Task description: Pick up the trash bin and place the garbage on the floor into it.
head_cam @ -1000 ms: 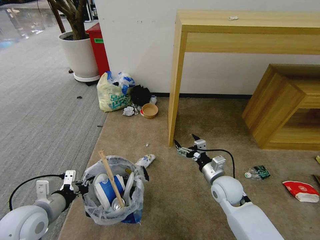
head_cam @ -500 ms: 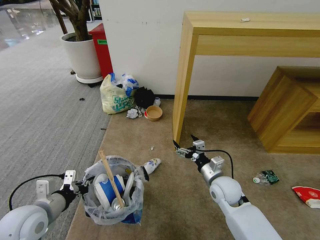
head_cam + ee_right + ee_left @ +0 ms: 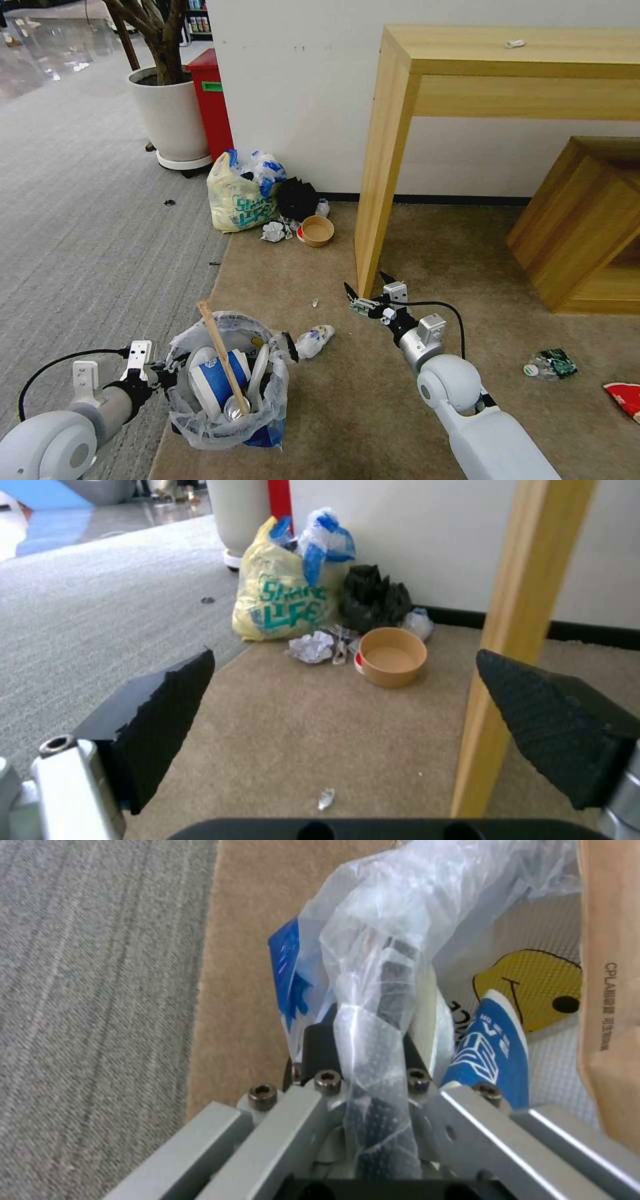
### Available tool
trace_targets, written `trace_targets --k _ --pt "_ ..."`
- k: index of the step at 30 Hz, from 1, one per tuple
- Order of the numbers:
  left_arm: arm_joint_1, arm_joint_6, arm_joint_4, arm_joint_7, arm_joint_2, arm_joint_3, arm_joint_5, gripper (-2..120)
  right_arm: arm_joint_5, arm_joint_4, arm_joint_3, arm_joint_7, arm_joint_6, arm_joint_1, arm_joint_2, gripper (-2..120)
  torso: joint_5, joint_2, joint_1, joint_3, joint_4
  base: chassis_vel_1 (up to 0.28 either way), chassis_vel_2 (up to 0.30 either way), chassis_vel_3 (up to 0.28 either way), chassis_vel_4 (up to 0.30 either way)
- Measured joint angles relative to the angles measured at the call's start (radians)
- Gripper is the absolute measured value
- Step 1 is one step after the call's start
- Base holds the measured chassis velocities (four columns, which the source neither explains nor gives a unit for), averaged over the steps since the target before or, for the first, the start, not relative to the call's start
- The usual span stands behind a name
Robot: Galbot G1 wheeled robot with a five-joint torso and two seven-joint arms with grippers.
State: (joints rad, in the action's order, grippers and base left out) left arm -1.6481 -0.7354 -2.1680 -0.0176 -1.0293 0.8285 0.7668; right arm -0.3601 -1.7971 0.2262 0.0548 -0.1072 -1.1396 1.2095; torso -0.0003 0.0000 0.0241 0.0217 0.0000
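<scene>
Fingers (image 3: pixel 383 990) of the left gripper (image 3: pixel 157 375) clamp the bag-lined rim of the trash bin (image 3: pixel 227 383), held low at the robot's left over the floor (image 3: pixel 373 407). It holds a blue-white cup and wooden stick. Right gripper (image 3: pixel 365 293) reaches forward, fingers apart, beside the table leg (image 3: pixel 380 200).

Whole scene shifted rightward: camera turned left.

Left gripper (image 3: pixel 158 375) clamps the trash bin (image 3: pixel 227 383) rim; beside the bin, right gripper (image 3: pixel 365 293) hangs spread
</scene>
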Motion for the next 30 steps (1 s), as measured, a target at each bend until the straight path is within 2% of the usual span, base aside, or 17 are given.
trace_targets --k 14,21,30 --pt "0.000 0.000 -0.002 0.000 -0.004 0.000 -0.001 0 -0.002 0.000 0.008 -0.003 -0.002 -0.009 -0.005 100 0.0000 0.000 0.000 0.000 0.0000 0.029 0.123 -0.032 -0.126" --pt "0.000 0.000 -0.002 0.001 -0.005 0.002 -0.002 0 -0.012 0.024 0.006 -0.017 -0.024 0.000 -0.006 100 0.0000 0.000 0.000 0.000 -0.0001 0.004 0.024 -0.003 -0.014" --pt "-0.003 0.000 -0.009 0.003 -0.007 0.002 -0.003 0 -0.063 0.159 -0.080 -0.029 -0.096 0.082 -0.009 100 -0.0001 0.000 0.000 0.000 0.0001 0.000 0.000 0.000 0.000"
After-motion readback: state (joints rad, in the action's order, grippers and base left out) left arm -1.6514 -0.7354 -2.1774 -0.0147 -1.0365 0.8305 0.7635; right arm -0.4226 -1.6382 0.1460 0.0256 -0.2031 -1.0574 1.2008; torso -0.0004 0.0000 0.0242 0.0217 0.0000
